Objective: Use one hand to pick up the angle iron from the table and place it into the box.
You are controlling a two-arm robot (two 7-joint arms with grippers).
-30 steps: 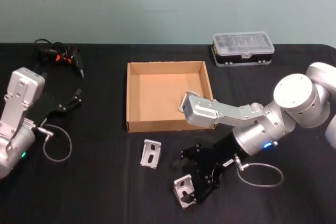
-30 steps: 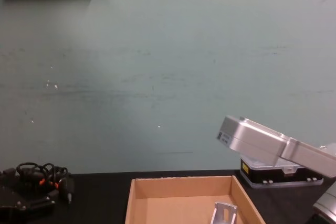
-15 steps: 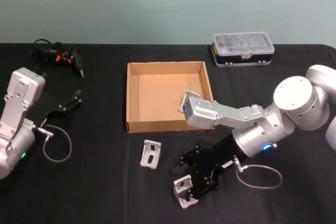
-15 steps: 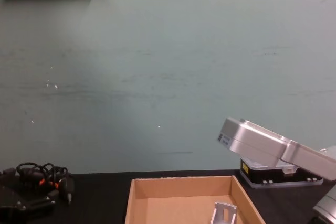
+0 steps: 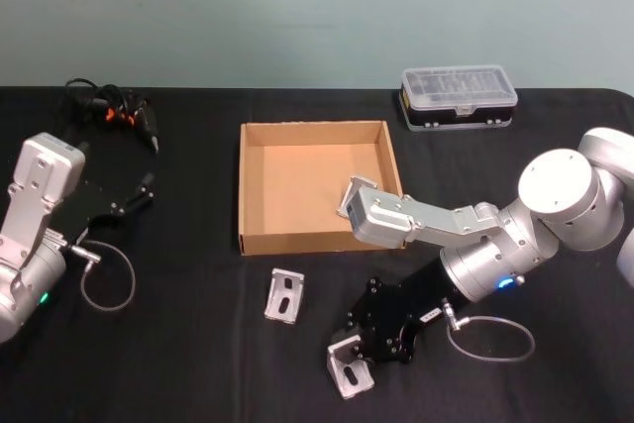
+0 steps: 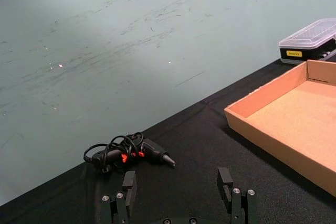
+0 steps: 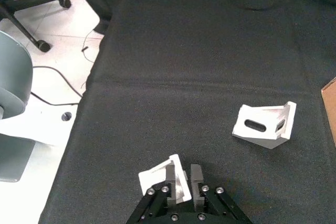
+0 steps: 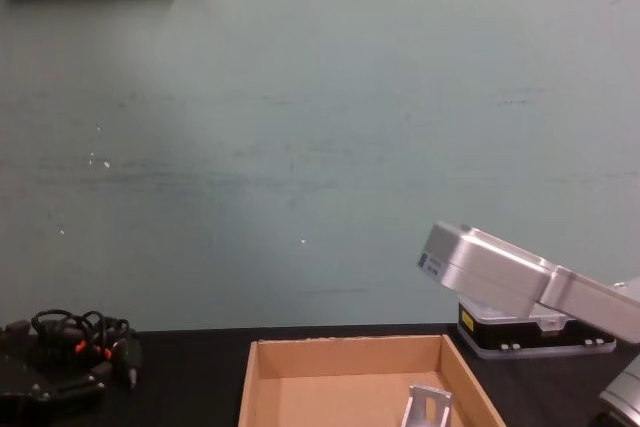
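Observation:
A silver angle iron [image 5: 347, 375] lies on the black table [image 5: 198, 364] near the front edge, and my right gripper [image 5: 357, 352] is shut on its upright wall. The right wrist view has the fingers [image 7: 195, 177] pinching that angle iron [image 7: 157, 177]. A second angle iron [image 5: 285, 296] [image 7: 265, 124] rests free on the table just in front of the box [image 5: 317, 235]. In the chest view a third angle iron [image 8: 428, 408] stands inside the box [image 8: 345, 344]. My left gripper [image 5: 139, 190] [image 6: 177, 184] is parked at the far left, open and empty.
A clear-lidded plastic case [image 5: 459, 94] sits behind the box on the right. A bundle of black cable with orange bits [image 5: 109, 106] [image 6: 126, 153] lies at the back left. My right arm's silver link [image 5: 396, 220] hangs over the box's front right corner.
My right gripper has closed on the near angle iron. The left arm stayed still.

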